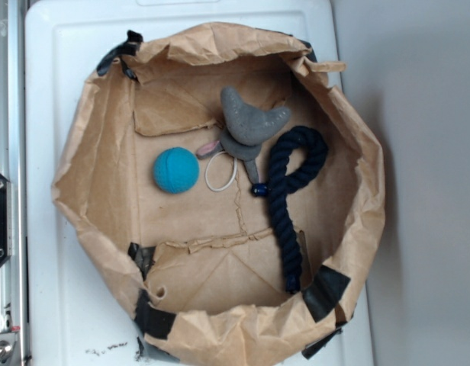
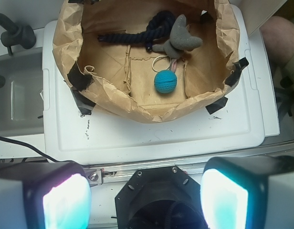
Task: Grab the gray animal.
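- Gray animal (image 1: pixel 250 122): soft plush with a curved boomerang-like body, lying flat on the floor of the paper bin (image 1: pixel 90 152), toward its far wall as the wrist view has it. Darker flat flaps and a small pink bit (image 1: pixel 210 147) trail from its underside.
- Handling, my estimate: light, squashy, matte fabric that should not slip; nothing fragile. It will compress under the pads, so I would count on a deep close.
- Where I would take hold: across the thick middle of the curved body, where the two lobes meet. The flaps look too thin and floppy to carry it.
- Teal ball (image 1: pixel 175 169): near the gray animal, on the pink-bit side, clearly apart from it. It could roll if nudged.
- Navy rope (image 1: pixel 287 191): its looped end lies just beside the gray animal's other side, touching or nearly so; I cannot tell which. Risk of pinching rope along with plush.
- White ring (image 1: pixel 220 174): thin loop just beside the gray animal, partly under its flaps.
- Claw (image 2: pixel 146 193): pads spread apart, holding nothing, well apart from the gray animal and outside the bin, over the edge of the white counter (image 2: pixel 161 138).
- Bin walls: crumpled and leaning inward around the gray animal; descent should be straight down.
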You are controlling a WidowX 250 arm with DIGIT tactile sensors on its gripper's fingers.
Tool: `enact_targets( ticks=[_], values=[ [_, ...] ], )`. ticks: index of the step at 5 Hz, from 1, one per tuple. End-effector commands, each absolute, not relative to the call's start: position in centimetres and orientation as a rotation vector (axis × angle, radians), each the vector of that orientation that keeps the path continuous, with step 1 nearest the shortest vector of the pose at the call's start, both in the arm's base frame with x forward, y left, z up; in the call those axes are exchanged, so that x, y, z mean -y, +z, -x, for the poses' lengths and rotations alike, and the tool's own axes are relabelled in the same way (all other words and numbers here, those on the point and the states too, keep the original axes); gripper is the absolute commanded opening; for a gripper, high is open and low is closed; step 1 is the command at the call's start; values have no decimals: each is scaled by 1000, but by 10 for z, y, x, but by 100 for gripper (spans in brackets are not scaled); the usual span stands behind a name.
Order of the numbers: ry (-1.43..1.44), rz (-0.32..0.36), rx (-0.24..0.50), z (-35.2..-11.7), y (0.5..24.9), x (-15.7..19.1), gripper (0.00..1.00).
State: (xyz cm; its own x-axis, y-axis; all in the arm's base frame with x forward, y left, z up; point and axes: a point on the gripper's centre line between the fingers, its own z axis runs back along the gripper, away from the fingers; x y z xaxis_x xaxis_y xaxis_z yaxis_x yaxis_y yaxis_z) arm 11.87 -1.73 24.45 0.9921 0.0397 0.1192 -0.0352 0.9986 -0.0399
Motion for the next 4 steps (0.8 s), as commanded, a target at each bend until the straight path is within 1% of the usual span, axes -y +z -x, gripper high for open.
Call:
enact_targets(
  ticks=[1, 3, 4],
  values=[
    [38, 38, 120, -119, 244, 17, 100],
    [38, 38, 120, -119, 244, 17, 100],
    [-38, 69, 219, -151, 228, 20, 100]
  ],
)
